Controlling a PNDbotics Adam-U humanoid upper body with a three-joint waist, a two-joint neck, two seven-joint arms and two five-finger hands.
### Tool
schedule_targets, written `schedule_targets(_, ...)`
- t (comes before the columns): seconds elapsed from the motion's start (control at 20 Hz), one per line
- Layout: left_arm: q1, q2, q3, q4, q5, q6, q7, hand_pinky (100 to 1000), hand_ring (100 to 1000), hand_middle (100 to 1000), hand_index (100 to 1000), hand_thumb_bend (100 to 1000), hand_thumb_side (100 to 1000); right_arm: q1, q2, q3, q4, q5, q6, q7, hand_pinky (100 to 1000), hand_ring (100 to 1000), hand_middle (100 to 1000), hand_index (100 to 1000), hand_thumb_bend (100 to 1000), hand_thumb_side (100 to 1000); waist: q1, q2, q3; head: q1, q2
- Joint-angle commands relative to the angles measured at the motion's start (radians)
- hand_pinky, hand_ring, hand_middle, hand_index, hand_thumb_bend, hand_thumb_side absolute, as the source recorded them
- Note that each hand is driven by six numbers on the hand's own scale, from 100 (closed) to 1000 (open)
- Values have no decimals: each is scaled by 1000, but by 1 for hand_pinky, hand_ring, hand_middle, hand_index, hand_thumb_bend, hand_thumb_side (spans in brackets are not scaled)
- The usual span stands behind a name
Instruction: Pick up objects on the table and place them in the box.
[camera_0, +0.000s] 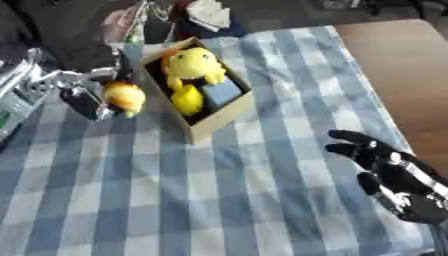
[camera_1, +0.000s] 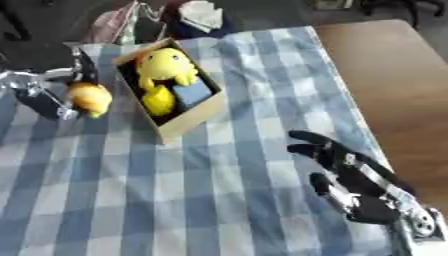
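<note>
Left hand clamped on orange-yellow plush toy, just left of cardboard box, beside its wall; toy looks carried toward opening for drop-in. Box already holds yellow plush duck, blue block, small yellow toy. Right hand idle, fingers apart, right of box above checkered worktop, well clear.

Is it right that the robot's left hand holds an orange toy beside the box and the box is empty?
Not quite. The box is not empty: the left eye view shows a yellow plush toy and a blue block inside. The rest holds: the left hand has an orange toy beside the box.
</note>
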Motion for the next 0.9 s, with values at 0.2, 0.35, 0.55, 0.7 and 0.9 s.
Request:
schedule_targets(0.2, -120, -99, -12, 194, -129, 28, 147, 626, 534, 518, 686, 310, 102, -7, -8, 1, -10, 3, 0, 0, 1000, 926, 978, 1000, 100, 511, -10, -31, -16, 8, 8)
schedule_targets(0.35, -161, -156, -9, 287, -183, 29, 198, 637, 548, 530, 698, 319, 105, -10, -5, 4, -10, 3, 1, 4, 1000, 926, 977, 1000, 100, 513, -10, -29, -26, 14, 9)
schedule_targets(0.55, -185, -206, 2, 385, -219, 35, 243, 664, 590, 578, 741, 334, 107, -12, -3, 5, -10, 2, 4, 4, 1000, 926, 976, 1000, 100, 517, -8, -26, -36, 17, 8)
schedule_targets(0.7, -191, -232, 5, 437, -213, 36, 267, 687, 625, 618, 762, 349, 122, -14, -1, 9, -11, 1, 5, 6, 1000, 926, 976, 1000, 100, 516, -8, -24, -40, 19, 7)
schedule_targets(0.9, -182, -243, -15, 463, -175, -22, 207, 743, 737, 745, 836, 438, 381, -16, -1, 7, -11, 1, 7, 4, 1000, 925, 976, 1000, 100, 516, -9, -23, -42, 16, 7)
